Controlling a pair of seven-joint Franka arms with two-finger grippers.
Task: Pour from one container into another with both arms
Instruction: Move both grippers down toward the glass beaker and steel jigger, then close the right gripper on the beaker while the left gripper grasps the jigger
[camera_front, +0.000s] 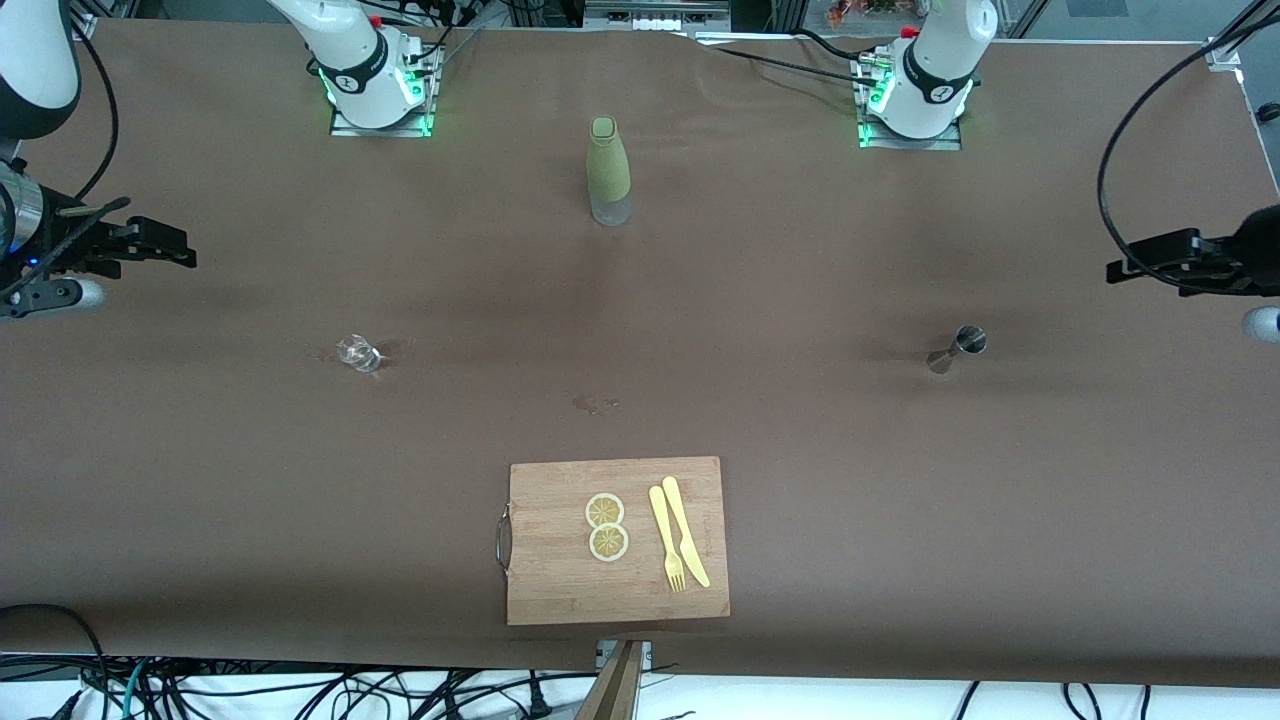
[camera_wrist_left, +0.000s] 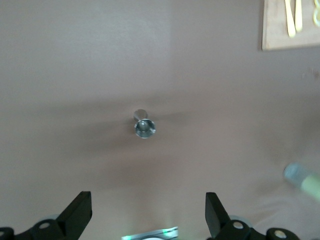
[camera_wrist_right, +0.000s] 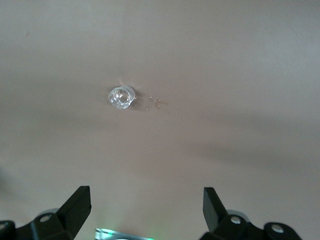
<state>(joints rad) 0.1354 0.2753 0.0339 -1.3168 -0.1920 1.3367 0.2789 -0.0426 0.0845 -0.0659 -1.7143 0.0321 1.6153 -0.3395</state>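
A small clear glass (camera_front: 358, 352) (camera_wrist_right: 121, 97) stands toward the right arm's end of the brown table. A metal jigger (camera_front: 960, 347) (camera_wrist_left: 144, 125) stands toward the left arm's end. A tall olive-green bottle (camera_front: 608, 170) with a clear base is upright midway between the two arm bases, nearer to the front camera than both. My right gripper (camera_front: 180, 252) (camera_wrist_right: 145, 205) hangs open over bare table at its end, apart from the glass. My left gripper (camera_front: 1118, 270) (camera_wrist_left: 147, 212) hangs open over bare table at its end, apart from the jigger. Neither holds anything.
A wooden cutting board (camera_front: 560, 590) (camera_wrist_left: 277, 30) lies near the table's front edge, carrying two lemon slices (camera_front: 606, 526), a yellow fork (camera_front: 666, 540) and a yellow knife (camera_front: 686, 530). A small stain (camera_front: 595, 404) marks the cloth mid-table. Cables hang off the front edge.
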